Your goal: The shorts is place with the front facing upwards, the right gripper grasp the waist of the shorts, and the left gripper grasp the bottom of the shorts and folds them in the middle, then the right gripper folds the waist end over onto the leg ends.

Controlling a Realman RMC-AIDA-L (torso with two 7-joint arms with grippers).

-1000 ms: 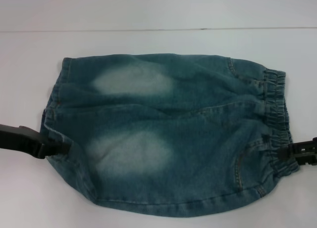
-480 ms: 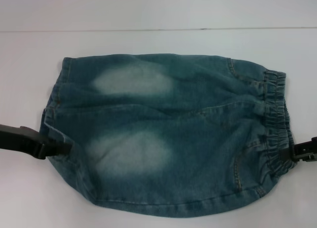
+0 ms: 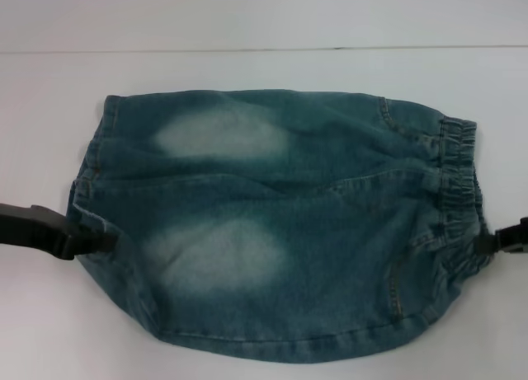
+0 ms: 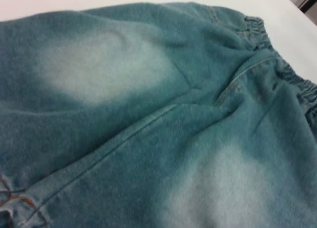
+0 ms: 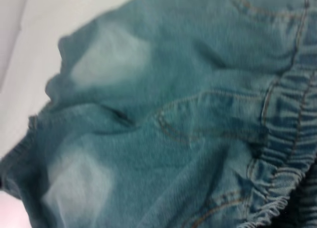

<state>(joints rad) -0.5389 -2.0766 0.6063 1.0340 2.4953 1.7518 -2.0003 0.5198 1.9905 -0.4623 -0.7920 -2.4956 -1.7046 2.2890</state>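
Note:
The denim shorts (image 3: 280,223) lie flat on the white table, front up. The leg ends (image 3: 87,174) are on the left, and the puckered waist (image 3: 458,182) is on the right. My left gripper (image 3: 103,241) comes in from the left edge, and its tip is pinched on the near leg hem. My right gripper (image 3: 487,242) reaches in from the right edge and is closing on the near part of the elastic band. The left wrist view looks along the legs toward the waist (image 4: 292,79). The right wrist view shows the ruffled band (image 5: 287,154) close up.
The white table (image 3: 247,71) surrounds the shorts, with bare surface behind them and at both sides. A thin dark line (image 3: 247,49) marks its far edge. The shorts' near edge lies close to the bottom of the head view.
My right gripper has nearly closed on the near part of the waistband. My left gripper has stayed in place.

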